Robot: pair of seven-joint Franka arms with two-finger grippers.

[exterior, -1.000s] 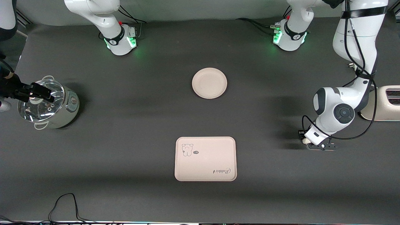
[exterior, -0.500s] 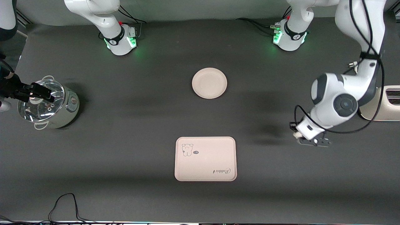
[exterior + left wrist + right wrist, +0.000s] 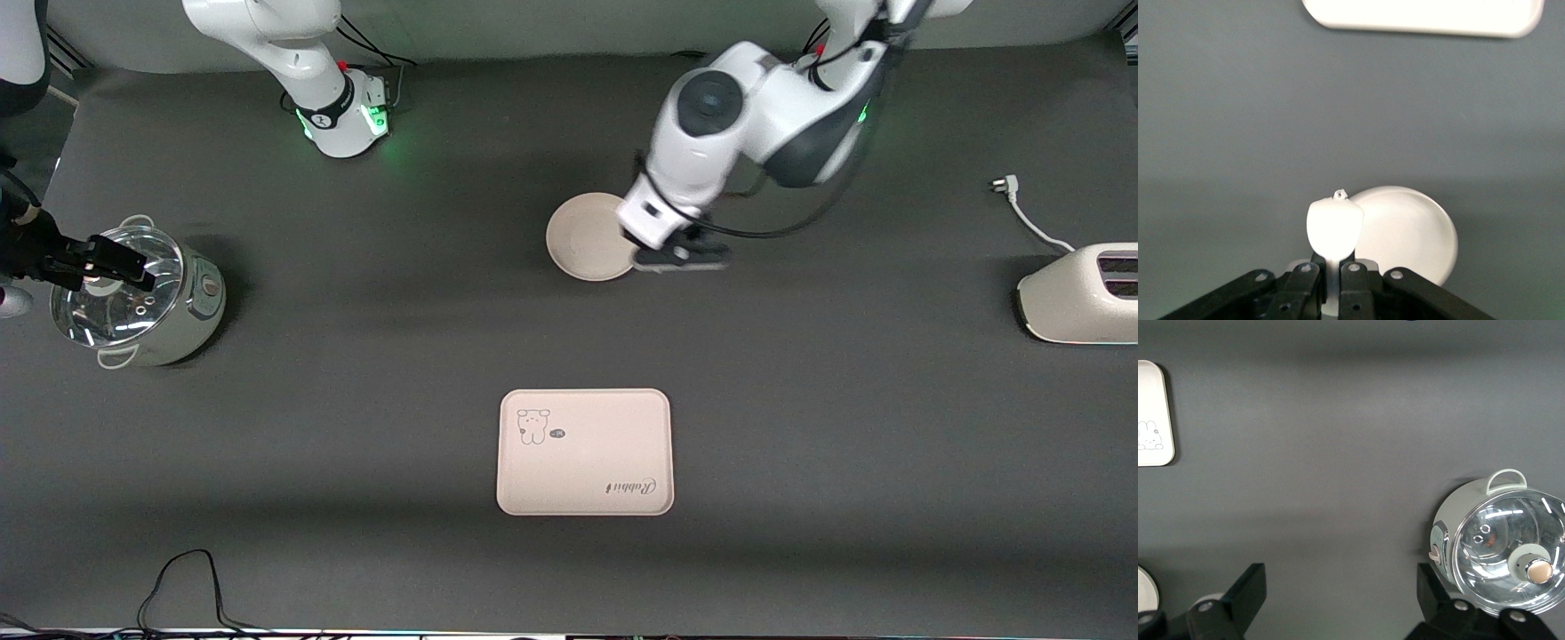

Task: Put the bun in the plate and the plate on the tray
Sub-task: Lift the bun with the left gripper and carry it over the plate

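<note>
My left gripper [image 3: 680, 259] hangs over the table just beside the rim of the round plate [image 3: 589, 237], toward the left arm's end. In the left wrist view it [image 3: 1333, 270] is shut on the small white bun [image 3: 1333, 225], with the plate [image 3: 1415, 233] below and beside the bun. The bun is hidden in the front view. The rectangular tray [image 3: 584, 452] with the bear drawing lies nearer the front camera than the plate; its edge shows in the left wrist view [image 3: 1425, 17]. My right gripper [image 3: 100, 265] waits open and empty high over the table beside the pot, as the right wrist view [image 3: 1338, 600] shows.
A pot with a glass lid [image 3: 133, 298] stands at the right arm's end of the table and shows in the right wrist view [image 3: 1501, 550]. A cream toaster [image 3: 1080, 293] with its loose plug [image 3: 1003, 185] sits at the left arm's end. A black cable [image 3: 187, 578] lies at the front edge.
My left arm has swung from beside the toaster across the table to the plate's rim, carrying the bun. The right arm has not moved.
</note>
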